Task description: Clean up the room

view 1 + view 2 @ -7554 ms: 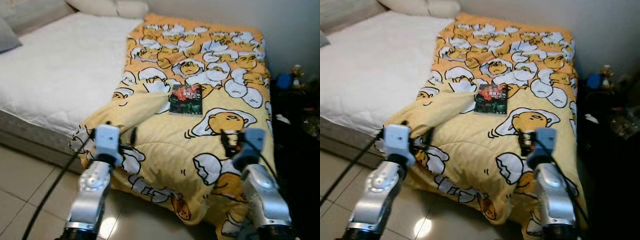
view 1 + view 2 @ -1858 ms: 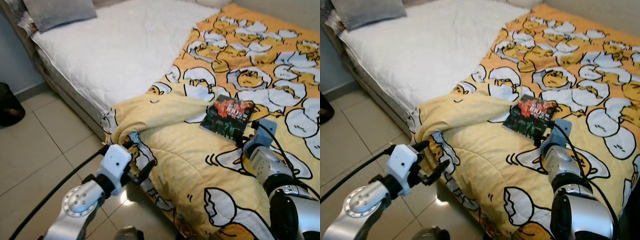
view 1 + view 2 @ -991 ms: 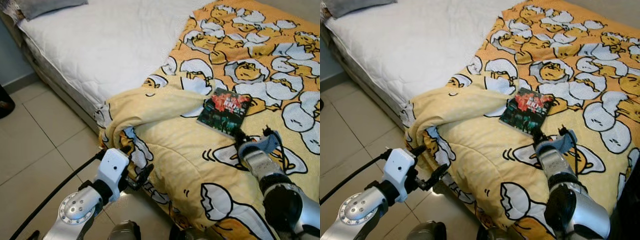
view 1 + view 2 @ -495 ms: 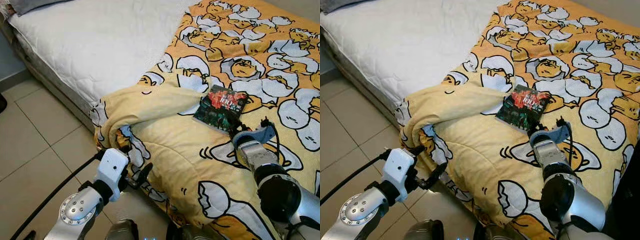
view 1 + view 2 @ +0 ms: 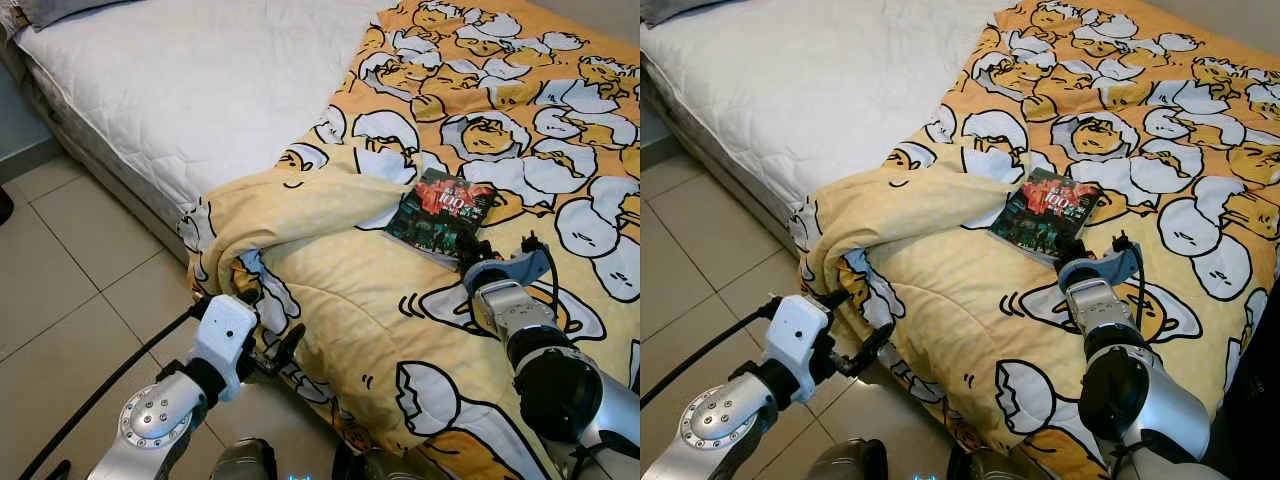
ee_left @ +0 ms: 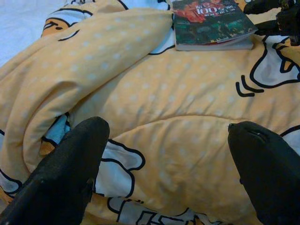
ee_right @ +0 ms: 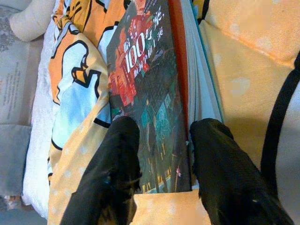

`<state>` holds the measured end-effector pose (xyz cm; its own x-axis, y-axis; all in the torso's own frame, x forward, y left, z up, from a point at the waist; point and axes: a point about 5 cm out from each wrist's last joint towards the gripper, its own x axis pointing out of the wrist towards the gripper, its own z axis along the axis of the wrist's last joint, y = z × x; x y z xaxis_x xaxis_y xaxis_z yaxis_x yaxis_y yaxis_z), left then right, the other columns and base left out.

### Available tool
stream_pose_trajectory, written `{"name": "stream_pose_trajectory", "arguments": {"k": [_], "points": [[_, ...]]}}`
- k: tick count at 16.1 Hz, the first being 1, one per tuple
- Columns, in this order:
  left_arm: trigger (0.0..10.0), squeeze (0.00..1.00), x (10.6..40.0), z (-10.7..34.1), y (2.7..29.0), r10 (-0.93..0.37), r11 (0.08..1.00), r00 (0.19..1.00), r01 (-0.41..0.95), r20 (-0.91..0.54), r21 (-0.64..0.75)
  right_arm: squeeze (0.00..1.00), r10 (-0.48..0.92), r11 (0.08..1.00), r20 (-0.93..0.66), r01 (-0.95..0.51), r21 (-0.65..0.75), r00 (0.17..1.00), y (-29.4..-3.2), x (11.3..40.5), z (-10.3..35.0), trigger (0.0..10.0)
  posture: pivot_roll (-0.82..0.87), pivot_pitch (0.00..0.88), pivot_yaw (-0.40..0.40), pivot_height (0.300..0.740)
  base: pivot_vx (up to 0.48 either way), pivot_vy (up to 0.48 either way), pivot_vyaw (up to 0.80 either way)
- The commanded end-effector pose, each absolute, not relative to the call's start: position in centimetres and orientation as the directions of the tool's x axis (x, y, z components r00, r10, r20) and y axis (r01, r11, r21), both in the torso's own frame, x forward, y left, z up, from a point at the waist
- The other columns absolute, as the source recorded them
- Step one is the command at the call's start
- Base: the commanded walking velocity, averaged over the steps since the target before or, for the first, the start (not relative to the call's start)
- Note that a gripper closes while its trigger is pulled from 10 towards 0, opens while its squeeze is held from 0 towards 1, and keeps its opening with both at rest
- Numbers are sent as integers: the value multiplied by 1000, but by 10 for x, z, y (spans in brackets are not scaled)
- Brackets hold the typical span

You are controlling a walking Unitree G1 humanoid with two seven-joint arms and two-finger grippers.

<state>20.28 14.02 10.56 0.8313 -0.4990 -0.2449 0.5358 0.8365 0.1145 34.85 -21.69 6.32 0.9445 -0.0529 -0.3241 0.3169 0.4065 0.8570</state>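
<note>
Book (image 5: 440, 209): lies on yellow blanket (image 5: 380, 300), mid-bed (image 5: 180, 90), beside folded-back blanket flap. Near corner now lifted a little off blanket versus half a second ago, when it lay flat.

Right hand (image 7: 164, 154): we have reached book's near edge; one finger on cover, other at page side, closing around edge but not yet clamped.

Left hand (image 6: 164, 154): fingers wide apart, empty, low at near-left blanket edge.

Judgement: pick-up of book starting; grip not secured.
</note>
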Motion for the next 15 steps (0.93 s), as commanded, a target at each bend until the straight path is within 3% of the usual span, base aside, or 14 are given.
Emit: {"name": "stream_pose_trajectory", "arguments": {"k": [1, 6, 10, 13, 15], "points": [[10000, 749, 203, 107, 139, -498, 837, 834, 534, -237, 122, 0, -42, 400, -320, 309, 863, 946, -213, 350, 65, 0, 151, 157, -67, 740, 0, 0, 0], [10000, 749, 203, 110, 137, -528, 825, 821, 556, -217, 97, 0, -37, 420, -323, 308, 854, 946, -212, 349, 63, 0, 153, 154, -69, 740, 0, 0, 0], [10000, 745, 184, 117, 120, -711, 693, 673, 720, -205, -41, 0, -33, 429, -324, 306, 850, 946, -212, 349, 62, 0, 154, 147, -67, 740, 0, 0, 0], [10000, 745, 178, 112, 120, -747, 646, 612, 761, -259, -65, 0, -32, 433, -326, 308, 847, 945, -212, 349, 62, 0, 154, 144, -66, 740, 0, 0, 0], [10000, 741, 180, 112, 123, -744, 646, 614, 761, -264, -49, 0, -16, 451, -329, 301, 840, 944, -209, 349, 61, 0, 153, 134, -67, 740, 0, 0, 0]]}}
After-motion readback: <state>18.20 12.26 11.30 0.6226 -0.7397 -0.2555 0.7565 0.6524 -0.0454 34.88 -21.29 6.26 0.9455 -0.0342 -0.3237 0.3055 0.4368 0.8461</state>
